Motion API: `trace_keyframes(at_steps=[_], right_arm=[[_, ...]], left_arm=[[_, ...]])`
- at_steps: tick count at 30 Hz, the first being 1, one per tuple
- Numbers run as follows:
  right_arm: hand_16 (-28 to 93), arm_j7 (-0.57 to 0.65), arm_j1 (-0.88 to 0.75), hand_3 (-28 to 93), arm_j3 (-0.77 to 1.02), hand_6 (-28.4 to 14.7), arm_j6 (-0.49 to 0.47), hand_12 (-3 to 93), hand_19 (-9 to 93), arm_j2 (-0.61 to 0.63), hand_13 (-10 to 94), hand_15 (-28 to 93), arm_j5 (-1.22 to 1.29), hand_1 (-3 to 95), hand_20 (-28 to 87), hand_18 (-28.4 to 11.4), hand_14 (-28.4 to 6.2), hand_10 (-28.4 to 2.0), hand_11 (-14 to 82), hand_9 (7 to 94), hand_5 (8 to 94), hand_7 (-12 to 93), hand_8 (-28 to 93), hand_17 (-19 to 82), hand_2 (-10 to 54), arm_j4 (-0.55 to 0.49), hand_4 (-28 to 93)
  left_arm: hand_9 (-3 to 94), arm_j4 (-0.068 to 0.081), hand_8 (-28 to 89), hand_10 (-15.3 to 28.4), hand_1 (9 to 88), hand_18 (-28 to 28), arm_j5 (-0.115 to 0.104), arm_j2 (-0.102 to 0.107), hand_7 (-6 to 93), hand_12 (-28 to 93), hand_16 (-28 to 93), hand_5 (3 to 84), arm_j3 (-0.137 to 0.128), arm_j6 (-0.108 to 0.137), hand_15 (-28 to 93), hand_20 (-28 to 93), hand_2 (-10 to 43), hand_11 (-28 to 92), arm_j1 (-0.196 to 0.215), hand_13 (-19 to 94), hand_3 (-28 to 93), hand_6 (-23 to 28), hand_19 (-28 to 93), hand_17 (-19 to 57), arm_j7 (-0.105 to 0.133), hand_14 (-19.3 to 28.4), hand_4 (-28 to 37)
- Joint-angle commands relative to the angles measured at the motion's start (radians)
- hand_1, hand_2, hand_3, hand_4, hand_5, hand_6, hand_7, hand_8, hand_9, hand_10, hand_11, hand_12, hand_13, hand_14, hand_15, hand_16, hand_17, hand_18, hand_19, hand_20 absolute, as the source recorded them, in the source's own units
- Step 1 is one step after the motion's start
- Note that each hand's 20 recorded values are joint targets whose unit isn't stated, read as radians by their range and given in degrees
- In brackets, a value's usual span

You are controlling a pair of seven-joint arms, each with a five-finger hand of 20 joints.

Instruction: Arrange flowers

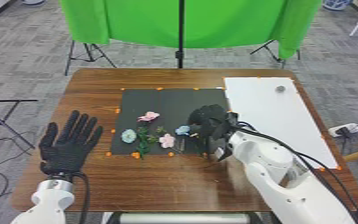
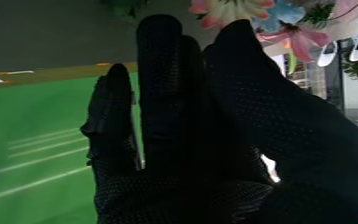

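Note:
In the head view, my left hand (image 1: 67, 149) lies at the table's left side, fingers straight and spread. My right hand (image 1: 213, 121) is over the black mat's right part, just right of a blue flower (image 1: 183, 130). Left of that are two pink flowers (image 1: 149, 116) (image 1: 167, 140), a pale blue flower (image 1: 128, 136) and green stems (image 1: 143, 148). In the right wrist view, my right hand (image 2: 171, 115) has its fingers bent, with the thumb close beside them. Past their tips show a pink-and-cream flower (image 2: 231, 11), a blue flower (image 2: 280, 14) and a pink flower (image 2: 297, 41).
The black mat (image 1: 167, 100) has orange markers around its edges. A white sheet (image 1: 255, 100) with a small grey round object (image 1: 280, 89) lies along the right of the brown table (image 1: 95, 82). A green cloth (image 1: 131, 25) hangs on stands behind the table.

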Motion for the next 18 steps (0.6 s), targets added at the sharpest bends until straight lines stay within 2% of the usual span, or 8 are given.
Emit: trace_keyframes(at_steps=[1,4,7,10,13,16,18], right_arm=[[35,0.024,-0.031,74,0.036,0.9,-0.042,14.1,81,0.027,62,42,0.012,57.5,38,-19.7,-5.6,-11.2,12.6,59.9,56.4,18,-15,28,-9.5,-0.057,-28],[33,0.022,-0.043,77,0.055,0.7,-0.07,13.5,81,0.042,61,42,0.001,54.9,37,-19.6,-6.2,-11.3,11.3,57.2,53.2,17,-15,28,-9.5,-0.072,-28],[30,0.054,-0.048,80,0.09,0.4,-0.056,13.4,81,0.06,60,43,0.015,52.4,36,-19.8,-7.3,-11.3,10.6,55.3,51.8,17,-15,28,-9.5,-0.088,-28],[20,0.106,-0.046,86,0.155,-0.2,0.014,13.0,80,0.087,57,44,0.013,46.9,35,-20.1,-9.4,-11.6,10.2,52.6,49.2,16,-14,27,-9.5,-0.074,-28],[18,0.142,-0.048,85,0.217,-0.7,0.121,12.9,80,0.141,52,45,-0.019,43.7,35,-20.5,-11.1,-12.1,10.1,50.8,48.3,16,-14,27,-9.5,-0.024,-28],[16,0.175,-0.024,85,0.267,-1.1,0.222,12.8,81,0.179,46,47,-0.044,41.6,35,-20.5,-11.8,-12.5,10.0,48.3,47.1,15,-14,27,-9.5,0.064,-28],[13,0.208,0.021,85,0.281,-1.2,0.239,12.5,79,0.198,40,41,-0.022,39.7,34,-20.4,-12.8,-12.5,9.4,45.2,45.5,15,-13,24,-9.5,0.129,-28]], left_arm=[[36.4,0.002,-9,14.9,25.3,13.1,-0.002,-0.01,9.4,9,-6,43.6,0.003,0.01,30,11,11.9,17,0.014,26,77,9.5,32,-7.8,-0.003,15.6,-28.3],[36.4,0.001,-9,14.8,26.1,13.1,-0.002,-0.011,9.5,9,-6,43.6,0.0,0.007,30,11,10.7,17,0.018,26,77,9.4,32,-7.8,-0.002,15.5,-28.3],[36.4,0.0,-9,14.9,26.2,13.1,-0.002,-0.01,9.6,9,-6,43.6,-0.001,0.002,30,11,10.3,17,0.018,26,78,9.5,32,-7.8,0.002,15.5,-28.3],[36.3,0.002,-9,14.9,26.4,13.0,0.0,-0.006,9.6,9,-6,43.6,0.0,-0.003,30,11,10.1,17,0.014,26,77,9.5,32,-7.8,0.001,15.5,-28.3],[36.3,0.003,-9,14.8,26.5,13.0,0.003,-0.004,9.6,9,-6,43.6,0.003,-0.007,29,11,10.1,17,0.007,26,77,9.5,32,-7.7,0.001,15.4,-28.3],[36.4,0.003,-9,14.9,26.3,13.0,0.004,-0.004,9.6,9,-6,43.6,0.003,-0.009,30,11,10.7,17,0.011,26,77,9.5,32,-7.7,0.005,15.5,-28.3],[36.4,0.001,-9,14.9,25.9,13.0,0.004,-0.003,9.5,9,-6,43.6,-0.001,-0.012,30,11,11.1,17,0.019,26,77,9.4,32,-7.8,0.012,15.5,-28.3]])
